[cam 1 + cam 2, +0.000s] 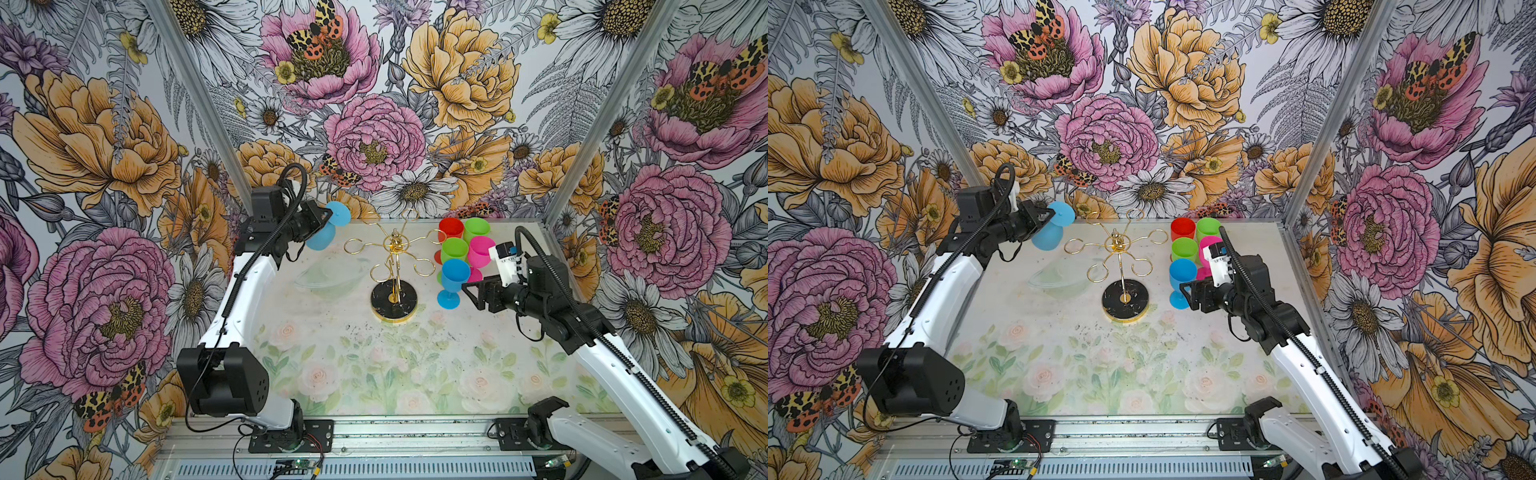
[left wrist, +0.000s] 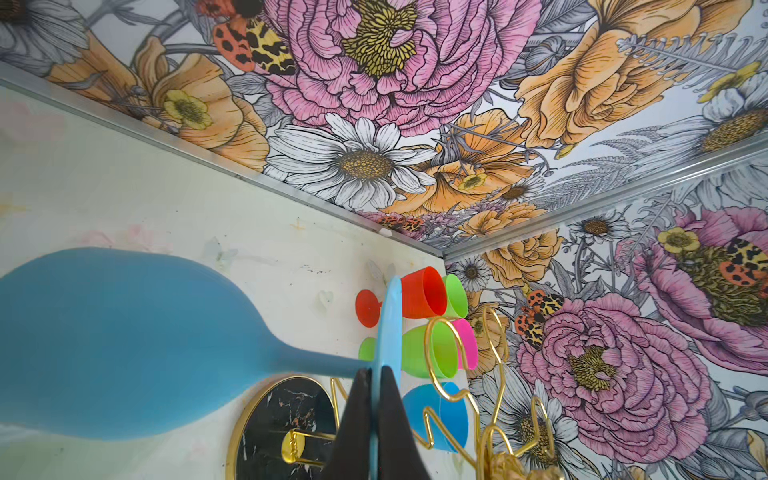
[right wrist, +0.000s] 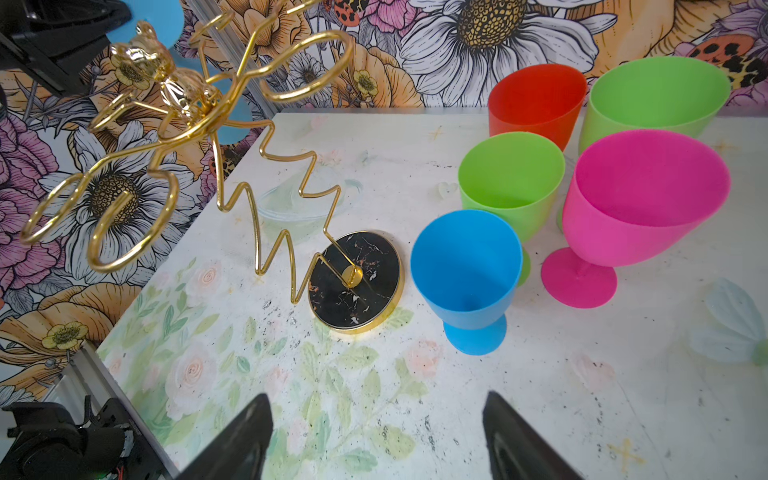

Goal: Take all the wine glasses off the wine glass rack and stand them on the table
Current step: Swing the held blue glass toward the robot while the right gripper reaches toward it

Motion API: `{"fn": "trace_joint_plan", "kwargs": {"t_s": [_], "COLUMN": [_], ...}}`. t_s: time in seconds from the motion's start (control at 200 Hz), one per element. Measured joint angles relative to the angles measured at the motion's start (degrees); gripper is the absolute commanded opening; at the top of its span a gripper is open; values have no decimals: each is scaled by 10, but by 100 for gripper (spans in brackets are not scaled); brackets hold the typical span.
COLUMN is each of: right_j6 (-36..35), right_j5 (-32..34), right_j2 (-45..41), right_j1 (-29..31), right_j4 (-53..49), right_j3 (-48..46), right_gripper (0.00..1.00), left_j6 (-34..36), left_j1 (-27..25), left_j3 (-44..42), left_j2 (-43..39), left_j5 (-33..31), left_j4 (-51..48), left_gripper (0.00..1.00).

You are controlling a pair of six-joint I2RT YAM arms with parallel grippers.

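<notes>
Left gripper (image 2: 376, 376) pinches wine glass (image 2: 124, 340) foot; bowl cropped.

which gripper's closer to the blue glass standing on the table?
Right. The right gripper sits open just beside the standing blue glass. The left gripper is beyond the rack, shut on a second blue glass.

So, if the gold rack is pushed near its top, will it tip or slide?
Probably tip: the wine glass rack is tall thin wire on a small round base. Its loops look empty, so it is likely light. The zigzag wire may flex slightly.
</notes>
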Motion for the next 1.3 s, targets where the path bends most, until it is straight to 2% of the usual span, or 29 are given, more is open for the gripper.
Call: {"fn": "trace_joint_plan", "kwargs": {"t_s": [0.255,0.575,0.741,0.876,1.096,1.296], "right_j6": [9,28,38,46,57,61], "right_j5": [17,38,45,47,47,43], "right_j2": [13,31,48,59,69,81], "right_j1": [0,0,0,0,0,0], "right_j4": [0,1,1,2,2,2], "right_j3": [0,2,9,14,15,16], "right_gripper": [80,80,80,80,80,79], "left_j6": [80,142,157,163,167,167], "left_j1": [0,-17,-67,-115,-179,-281], "left_j3": [-86,-196,-239,-266,-271,-270], "left_j2": [-114,-274,-354,-389,-400,-391], "left_j5": [-61,-70,-48,-10,66,92], "left_j4": [-83,-190,-233,-253,-262,-261], "left_gripper": [0,0,0,0,0,0]}}
